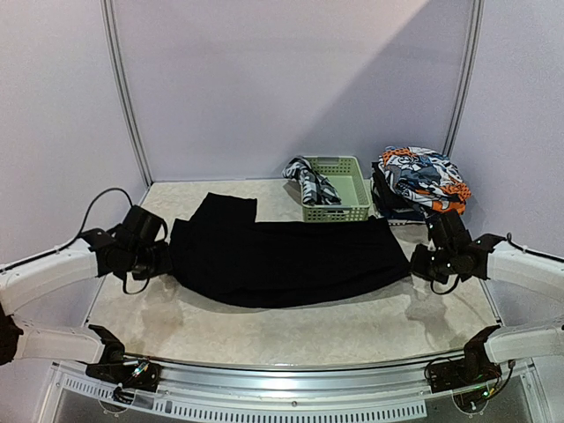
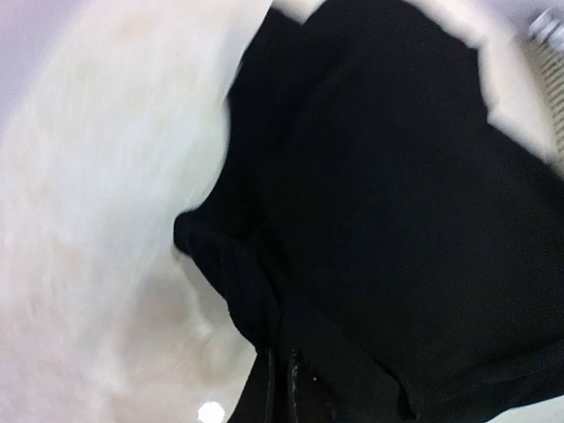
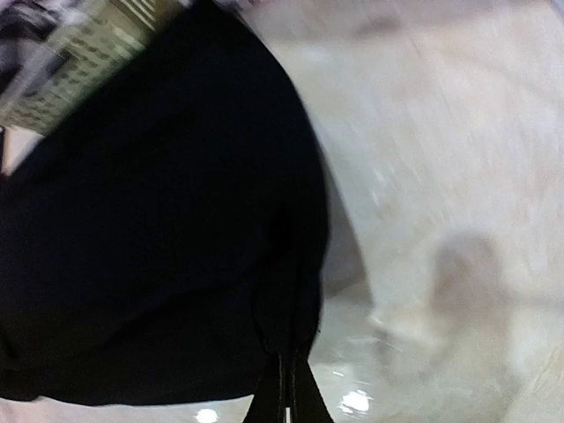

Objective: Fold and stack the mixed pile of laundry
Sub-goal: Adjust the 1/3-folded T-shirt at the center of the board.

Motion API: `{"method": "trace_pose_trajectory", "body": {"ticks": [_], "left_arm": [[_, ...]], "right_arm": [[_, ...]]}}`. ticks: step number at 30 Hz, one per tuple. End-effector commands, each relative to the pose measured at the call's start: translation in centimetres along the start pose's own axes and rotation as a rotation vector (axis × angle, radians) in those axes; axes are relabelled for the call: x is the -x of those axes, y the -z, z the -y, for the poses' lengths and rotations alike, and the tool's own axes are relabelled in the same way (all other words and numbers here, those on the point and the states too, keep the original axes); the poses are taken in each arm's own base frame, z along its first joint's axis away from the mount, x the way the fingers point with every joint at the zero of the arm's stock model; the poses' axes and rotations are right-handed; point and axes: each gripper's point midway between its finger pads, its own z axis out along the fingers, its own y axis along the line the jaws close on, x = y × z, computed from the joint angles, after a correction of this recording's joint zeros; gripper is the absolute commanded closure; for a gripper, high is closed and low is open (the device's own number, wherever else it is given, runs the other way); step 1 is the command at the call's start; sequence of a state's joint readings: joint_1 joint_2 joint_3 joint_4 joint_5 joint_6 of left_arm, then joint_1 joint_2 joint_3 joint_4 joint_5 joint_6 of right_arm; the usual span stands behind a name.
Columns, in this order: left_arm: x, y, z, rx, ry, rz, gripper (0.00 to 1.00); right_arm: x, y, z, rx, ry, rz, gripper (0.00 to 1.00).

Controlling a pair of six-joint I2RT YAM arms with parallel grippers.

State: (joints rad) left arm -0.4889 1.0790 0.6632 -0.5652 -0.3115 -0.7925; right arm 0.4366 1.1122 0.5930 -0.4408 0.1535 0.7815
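A large plain black cloth is stretched across the middle of the table between my two grippers. My left gripper is shut on its left edge; in the left wrist view the cloth bunches into the closed fingers. My right gripper is shut on its right edge; in the right wrist view the cloth gathers into the closed fingers. A black-and-white checked shirt hangs over the basket's left rim. Orange-blue-white printed pieces are piled at the back right.
A pale green slotted plastic basket stands at the back centre, just behind the black cloth; it also shows in the right wrist view. Pale walls and metal posts enclose the table. Bare tabletop lies in front of the cloth.
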Motion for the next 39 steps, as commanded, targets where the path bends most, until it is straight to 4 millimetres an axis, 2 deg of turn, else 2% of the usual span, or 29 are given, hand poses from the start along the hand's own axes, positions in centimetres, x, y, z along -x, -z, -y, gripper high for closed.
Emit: {"method": "trace_pose_trajectory", "body": {"ticks": [1,3,6,10,13,14,17,21,34,39], "left_arm": [[6.7,4.8,0.7,0.039,-0.075,0.154,1.0],[8.7,6.8,0.5,0.061,-0.075,0.19,1.0],[8.4,7.3,-0.8,0.092,-0.074,0.184,1.0],[4.9,5.6,-2.3,0.083,-0.056,0.118,1.0],[2.1,4.7,-4.1,0.104,-0.039,0.075,1.0],[0.4,4.5,-5.3,0.113,-0.009,0.056,1.0],[-1.2,4.1,-4.6,0.024,0.039,0.034,1.0],[-2.2,4.1,-5.1,0.014,0.064,0.023,1.0],[-5.6,3.9,-4.8,-0.034,0.109,-0.056,1.0],[-7.8,3.6,-4.7,-0.034,0.106,-0.123,1.0]], "right_arm": [[6.1,4.6,-3.2,0.039,0.032,0.132,1.0],[7.6,7.0,-3.2,0.026,0.035,0.19,1.0],[7.1,8.1,-0.9,-0.051,0.04,0.2,1.0],[3.5,7.3,1.8,-0.058,0.002,0.148,1.0],[1.3,6.7,3.5,-0.072,-0.035,0.112,1.0],[0.0,6.6,4.4,-0.071,-0.058,0.09,1.0],[-1.3,6.3,4.4,-0.019,-0.096,0.073,1.0],[-2.3,5.9,3.9,0.051,-0.13,0.058,1.0],[-4.9,5.5,5.1,0.069,-0.143,0.003,1.0],[-6.1,5.6,6.1,0.057,-0.153,-0.021,1.0]]}}
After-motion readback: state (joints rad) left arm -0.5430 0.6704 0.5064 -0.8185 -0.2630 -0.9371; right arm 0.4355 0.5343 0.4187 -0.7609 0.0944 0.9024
